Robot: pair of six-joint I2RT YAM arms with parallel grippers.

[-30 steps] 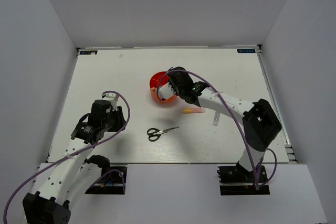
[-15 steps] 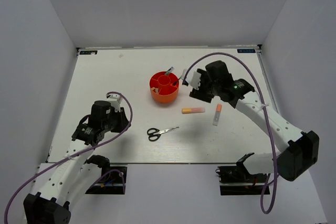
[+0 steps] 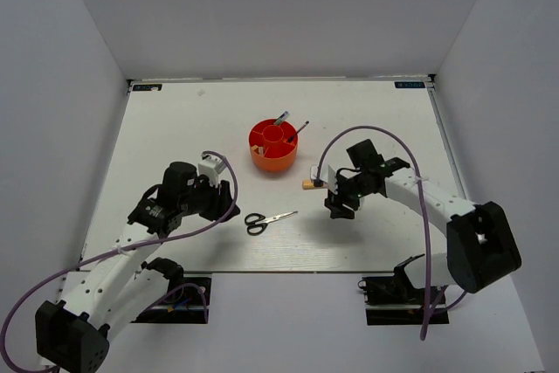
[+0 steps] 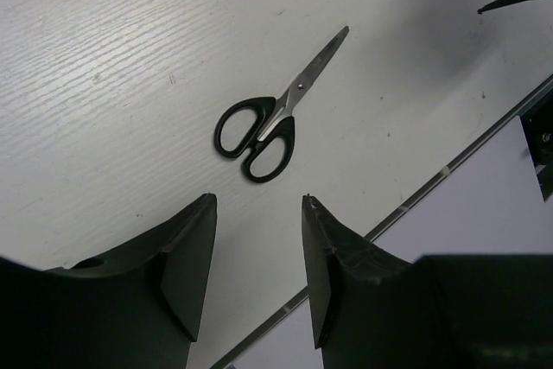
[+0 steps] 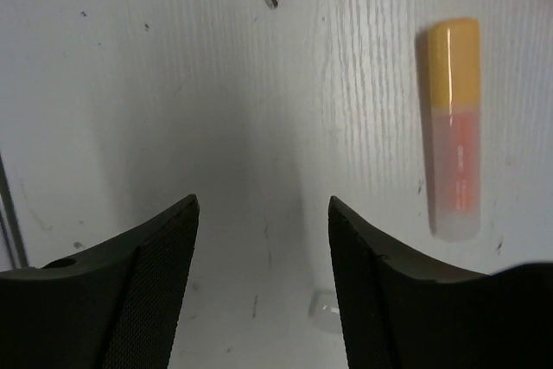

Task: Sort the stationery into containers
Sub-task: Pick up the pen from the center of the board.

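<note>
The right end effector (image 5: 261,213) hangs low over the worktop (image 3: 175,128), its two fingers (image 5: 147,283) spread apart with only bare white surface between them. Just outside the gap, beside one finger, lies the orange-yellow marker (image 5: 454,127), flat, with its yellow end pointing away from the wrist and its paler pinkish-orange length nearer to it. From above, only one end of this marker shows, peeking out beside the right arm. A small pale, translucent scrap (image 5: 324,310) sits on the worktop close under the fingers; it may be the tip of a tube, but too little of it shows to tell.

The left end effector (image 4: 258,213) is also parted and holds nothing. It hovers near the black-handled scissors (image 4: 275,118), which lie flat and closed ahead of the fingertips, with the handle loops towards the left end effector and the blades pointing away. The very tip of the blades also reaches into the top edge of the right wrist view. In the overhead view the scissors lie between the two arms, near the front of the worktop.

The round orange organiser (image 3: 273,144) stands further back, well apart from the scissors and near the marker. Two slim pens (image 3: 281,118) stand tilted in it, leaning outward over its far and right rim.
</note>
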